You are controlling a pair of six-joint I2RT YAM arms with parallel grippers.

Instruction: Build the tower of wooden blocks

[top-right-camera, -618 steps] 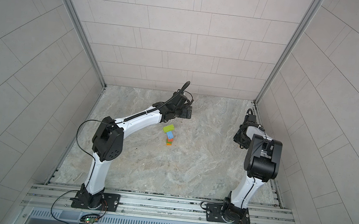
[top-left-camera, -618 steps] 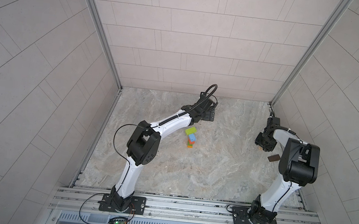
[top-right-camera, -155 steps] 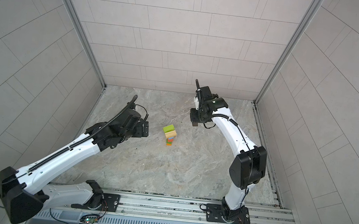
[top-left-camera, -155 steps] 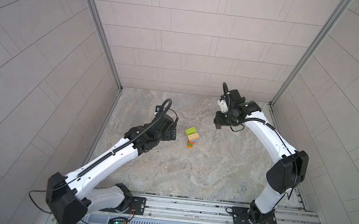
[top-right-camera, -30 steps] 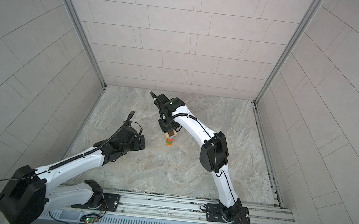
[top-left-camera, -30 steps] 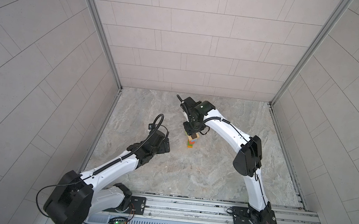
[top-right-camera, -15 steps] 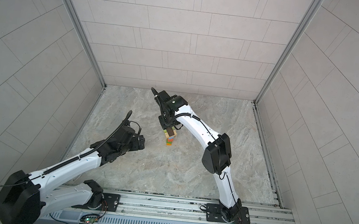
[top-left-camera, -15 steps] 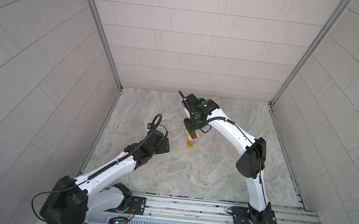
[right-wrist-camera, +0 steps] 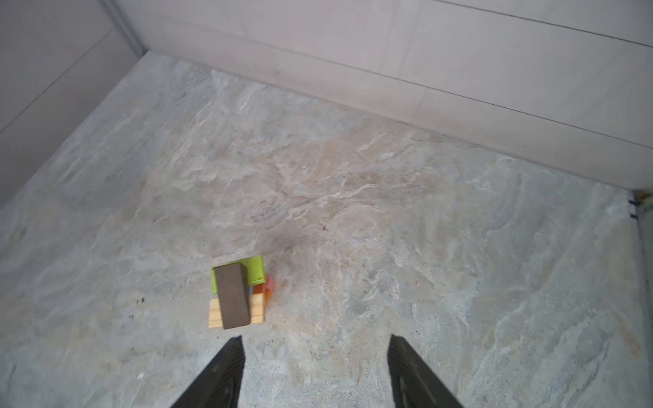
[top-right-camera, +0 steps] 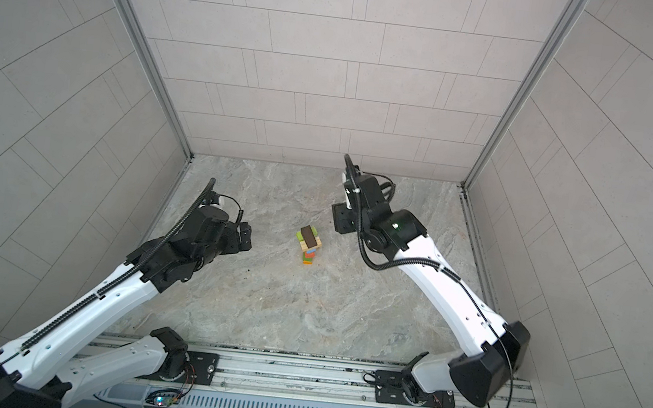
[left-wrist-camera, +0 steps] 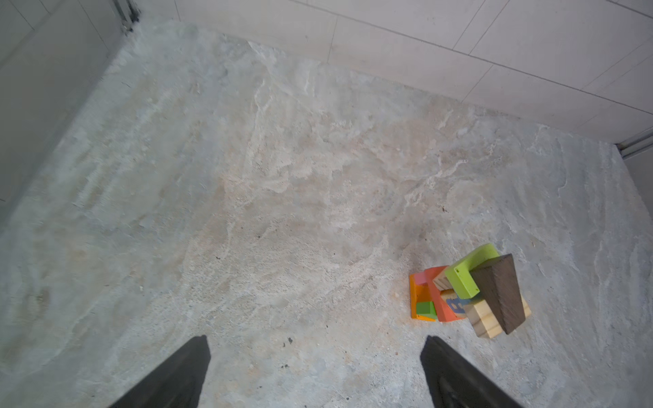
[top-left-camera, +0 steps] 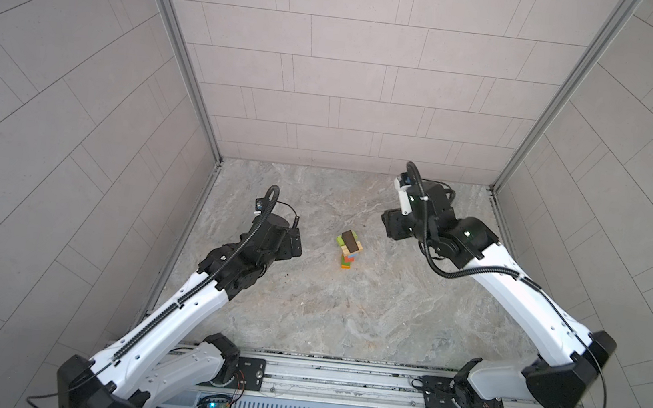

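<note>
Worktop (top-left-camera: 304, 307) of mottled grey stone lies boxed by pale tiled walls (top-left-camera: 352, 70). Tower (top-left-camera: 348, 249) stands on it between left gripper (left-wrist-camera: 316, 340) and right gripper (right-wrist-camera: 316, 338), touching neither; both gape apart, empty.

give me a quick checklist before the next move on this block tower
1. Dark brown block seated on the tower: ok, it lies across the lime block and tan block.
2. Tower plumb: cannot tell; the upper blocks overhang the orange base block in the left wrist view.
3. Right gripper clear of the tower: ok, open, nothing between the jaws.
4. Left gripper free: ok, open and empty.
5. Next block to pick: not ok, none shows loose on the table.
</note>
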